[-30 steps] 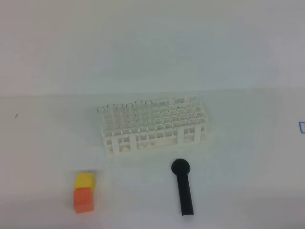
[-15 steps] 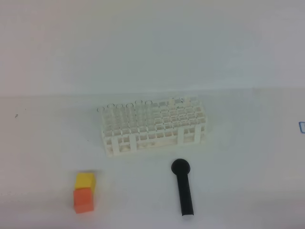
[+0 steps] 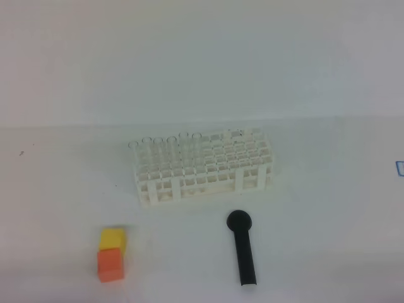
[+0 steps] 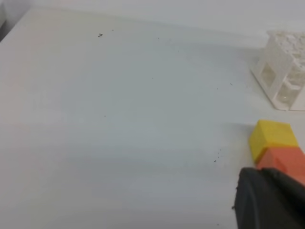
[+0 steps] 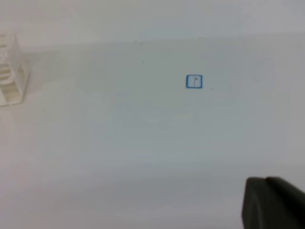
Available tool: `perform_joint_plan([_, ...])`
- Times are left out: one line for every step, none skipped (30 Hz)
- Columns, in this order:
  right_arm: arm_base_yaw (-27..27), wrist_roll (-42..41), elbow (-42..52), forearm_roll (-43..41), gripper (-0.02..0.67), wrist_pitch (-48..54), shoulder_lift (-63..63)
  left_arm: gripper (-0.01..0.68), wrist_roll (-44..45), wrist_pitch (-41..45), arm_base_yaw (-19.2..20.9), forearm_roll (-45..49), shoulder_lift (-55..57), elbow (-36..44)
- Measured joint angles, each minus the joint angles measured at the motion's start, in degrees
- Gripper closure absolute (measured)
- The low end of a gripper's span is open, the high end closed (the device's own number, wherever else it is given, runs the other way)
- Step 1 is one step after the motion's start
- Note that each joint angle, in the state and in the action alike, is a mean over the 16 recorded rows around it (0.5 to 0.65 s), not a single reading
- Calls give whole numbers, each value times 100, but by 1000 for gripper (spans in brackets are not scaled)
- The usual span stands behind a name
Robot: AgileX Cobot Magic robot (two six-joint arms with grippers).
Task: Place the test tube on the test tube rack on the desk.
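So, quick rundown. The left fingers (image 4: 267, 200) are seen only as a dark lump in the bottom right corner of the left wrist view. They're pressed together with nothing clamped between them. Same for the right fingers (image 5: 271, 202): closed up, nothing held, parked low over the plain white table (image 3: 63, 189).

Just ahead of the left fingers a small orange block (image 4: 286, 161) is found, partly hidden behind them, and a small yellow block (image 4: 270, 136) is butted right up against its far side. Further ahead and off to the right of those fingers, a corner of the white plastic test tube rack (image 3: 202, 167) with its grid of small square holes can be made out. From the right fingers it's well off to the left, only an end poking into that view. A little blue square mark (image 5: 194, 81) is drawn on the table ahead and to the left of the right fingers.

A thin clear glass test tube (image 3: 184, 146) is seen standing upright in the rack's back rows among other clear tubes. Which one is the task's own can't be told.

A black tool with a round head (image 3: 243, 249) is caught only by the high view. It's lying flat near the rack's front side, head pointed at it, not touching.
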Motion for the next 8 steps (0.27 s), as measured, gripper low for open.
perform_joint_plan([0, 0, 0, 0, 650, 0, 0, 673, -6, 0, 0, -1, 0, 0])
perform_joint_plan([0, 0, 0, 0, 650, 0, 0, 673, -9, 1, 0, -1, 1, -1])
perform_joint_plan([0, 0, 0, 0, 650, 0, 0, 673, -13, 1, 0, -1, 1, -2])
perform_joint_plan([0, 0, 0, 0, 650, 0, 0, 673, -18, 2, 0, -1, 2, -3])
perform_joint_plan([0, 0, 0, 0, 650, 0, 0, 673, -23, 3, 0, -1, 3, -4])
perform_joint_plan([0, 0, 0, 0, 650, 0, 0, 673, -29, 4, 0, -2, 4, -5])
perform_joint_plan([0, 0, 0, 0, 650, 0, 0, 673, -36, 5, 0, -2, 5, -7])
perform_joint_plan([0, 0, 0, 0, 650, 0, 0, 673, -46, -9, 0, 1, -8, 11])
